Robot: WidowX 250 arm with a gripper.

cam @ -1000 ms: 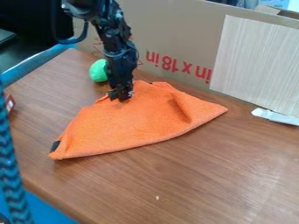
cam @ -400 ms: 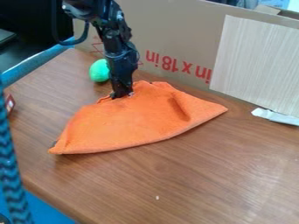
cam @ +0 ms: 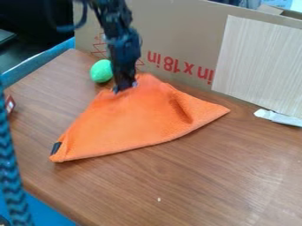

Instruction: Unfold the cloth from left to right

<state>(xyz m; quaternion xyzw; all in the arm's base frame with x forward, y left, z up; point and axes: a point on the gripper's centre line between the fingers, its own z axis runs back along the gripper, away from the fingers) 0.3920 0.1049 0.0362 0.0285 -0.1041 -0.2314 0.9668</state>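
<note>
Cloth (cam: 133, 119) in jaws' grip

Blk tag (cam: 56, 148) at cloth's near-L corner, on desk (cam: 194, 176). Gripper (cam: 125, 87) at far edge, jaws pinched on cloth. Green ball (cam: 101, 71) just L of arm; box (cam: 171, 39) behind.

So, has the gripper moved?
Yes, a little: the gripper has moved up the picture, so its tip is now closer to level with the green ball.
</note>
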